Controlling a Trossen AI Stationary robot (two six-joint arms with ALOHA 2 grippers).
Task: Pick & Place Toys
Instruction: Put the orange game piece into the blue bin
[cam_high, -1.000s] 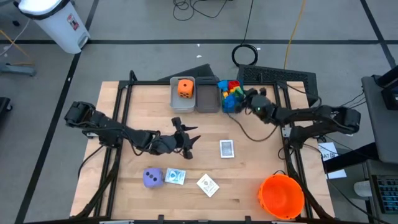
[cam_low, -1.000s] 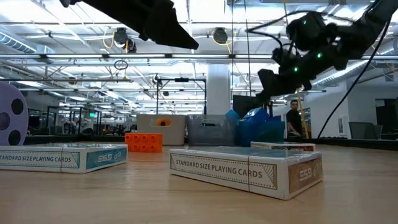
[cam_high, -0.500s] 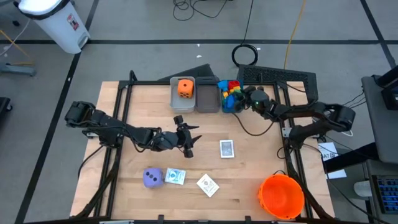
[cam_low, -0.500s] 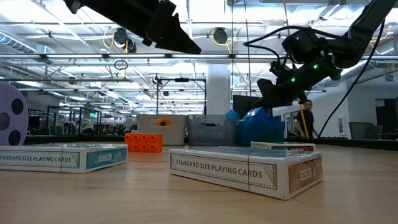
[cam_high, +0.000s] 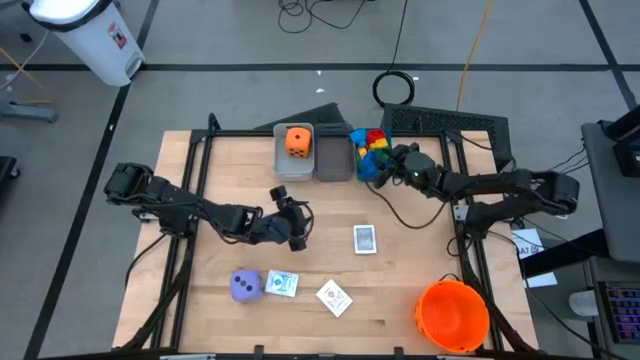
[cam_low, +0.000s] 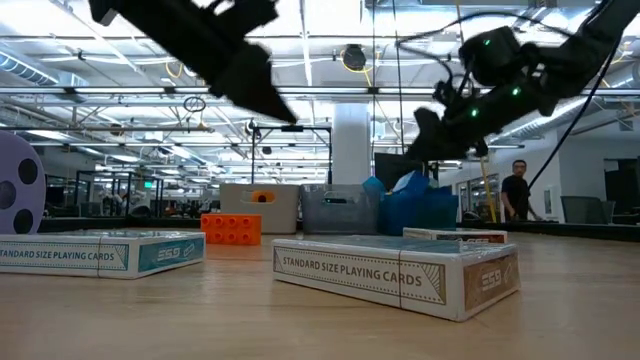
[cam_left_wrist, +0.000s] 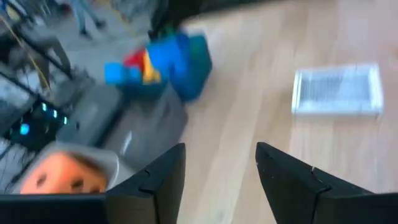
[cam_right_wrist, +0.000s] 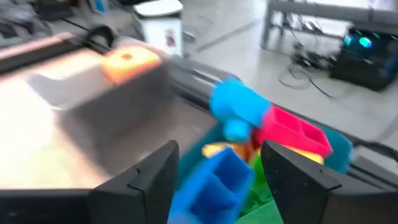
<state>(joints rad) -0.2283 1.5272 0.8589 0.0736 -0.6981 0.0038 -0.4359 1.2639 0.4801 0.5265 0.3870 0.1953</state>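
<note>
High view: left claw (cam_high: 291, 222) over the middle of the desk (cam_high: 400, 290), nothing between its fingers. Right claw (cam_high: 385, 166) at the back of the desk, just beside the blue bin (cam_high: 368, 152) heaped with coloured blocks (cam_high: 372, 143). Orange die (cam_high: 298, 140) sits in the leftmost grey bin (cam_high: 292, 160); the middle grey bin (cam_high: 333, 158) stands between the two. One card pack (cam_high: 366, 239) lies mid-desk to the right of the left claw; purple die (cam_high: 246, 286) and two more card packs (cam_high: 282, 284) (cam_high: 334, 297) lie near the front edge. Orange bucket (cam_high: 452, 314) at the front right corner.

Low view: an orange block (cam_low: 231, 228) rests on the desk in front of the grey bins. Both arms hang above the desk surface.

Left wrist view: left claw's fingers spread, empty, above bare wood; the card pack lies ahead.

Right wrist view: right claw's fingers spread, empty, over the pile of blue, red, yellow and green blocks.
</note>
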